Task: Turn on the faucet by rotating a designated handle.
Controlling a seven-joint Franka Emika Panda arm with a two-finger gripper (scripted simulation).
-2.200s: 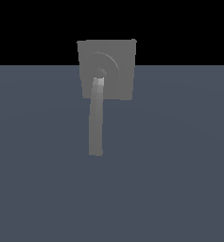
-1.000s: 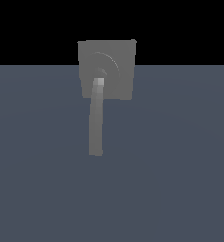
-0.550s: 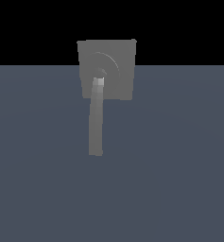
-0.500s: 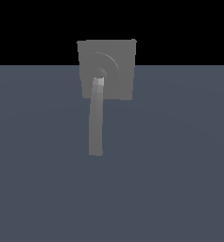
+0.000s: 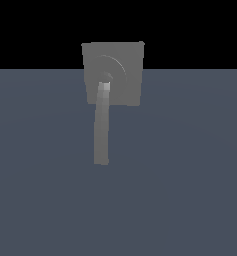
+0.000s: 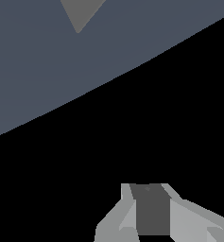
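1. In the wrist view, the gripper (image 6: 151,215) is showing as pale grey shapes flanking a darker grey strip; its fingertips are showing near the bottom of the picture, and the fingers are together. Nothing is lying between them in the part that shows.
2. The gripper is appearing against black background, clear of the floor (image 6: 61,71) and touching nothing visible.
3. Farther off in the wrist view, a small grey wedge (image 6: 80,12) is poking in at the picture's edge over the slate-blue floor – too little of it is showing to say what part it is.
4. In the exterior view, neither arm nor gripper is appearing.
5. There, the handle (image 5: 101,127) is reaching toward the camera over the floor (image 5: 190,175) – a long, thin, slightly curved grey bar, its free end nearest the viewer.
6. Beyond it, the faucet (image 5: 127,75) is standing as a squarish matte grey block with a domed ring on its face, the handle joining at the ring's hub, the block's upper part rising against the black background.
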